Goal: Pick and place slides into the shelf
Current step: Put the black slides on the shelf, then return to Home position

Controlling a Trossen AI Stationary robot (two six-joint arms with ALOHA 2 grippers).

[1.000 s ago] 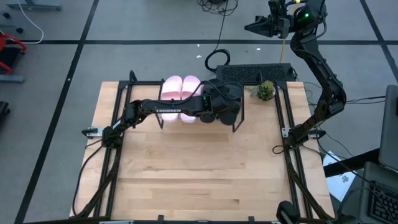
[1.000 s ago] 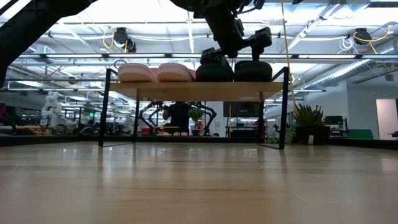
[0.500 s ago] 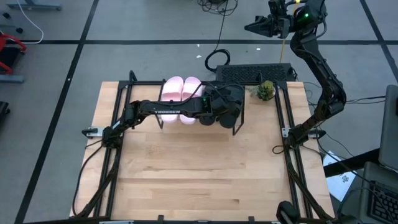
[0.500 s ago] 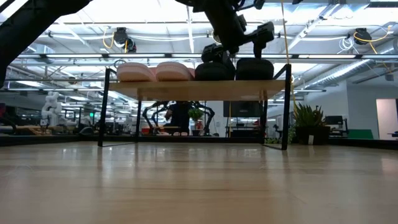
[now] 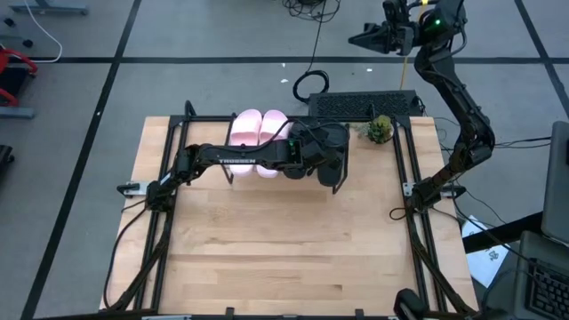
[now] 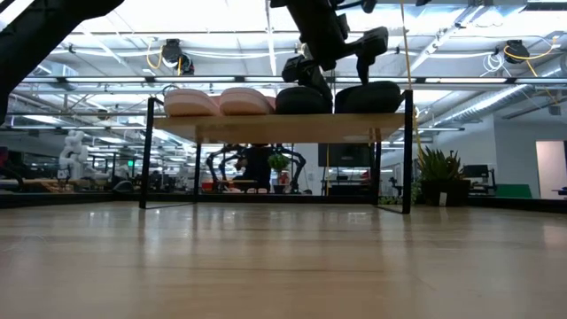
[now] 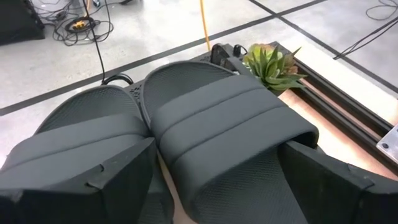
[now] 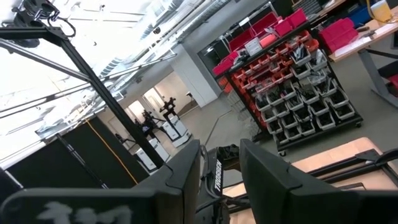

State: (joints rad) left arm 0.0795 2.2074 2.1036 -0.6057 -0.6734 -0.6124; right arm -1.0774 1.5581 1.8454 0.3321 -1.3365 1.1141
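Both black slides point(image 7: 217, 106) point(image 6: 368, 96) lie side by side on the right half of the shelf point(image 6: 283, 127), soles down on its wooden board. The pink pair point(image 5: 260, 133) point(image 6: 217, 102) lies on the left half. My left gripper point(image 7: 217, 149) point(image 6: 332, 58) hovers open just above the black pair, its fingers standing on either side of the right-hand black slide. In the high view the arm hides most of the black pair. My right gripper point(image 5: 369, 37) point(image 8: 221, 174) is raised high beyond the table's far edge, open and empty.
A small potted plant point(image 5: 380, 130) point(image 7: 270, 62) stands at the far right of the table, just right of the shelf. A black slab point(image 5: 364, 104) and a coiled cable point(image 5: 309, 86) lie beyond the far edge. Bare wooden tabletop point(image 5: 284, 249) stretches in front of the shelf.
My left gripper has risen a little off the black pair and stayed open. The right-hand black slide has shifted slightly toward the shelf's right end.
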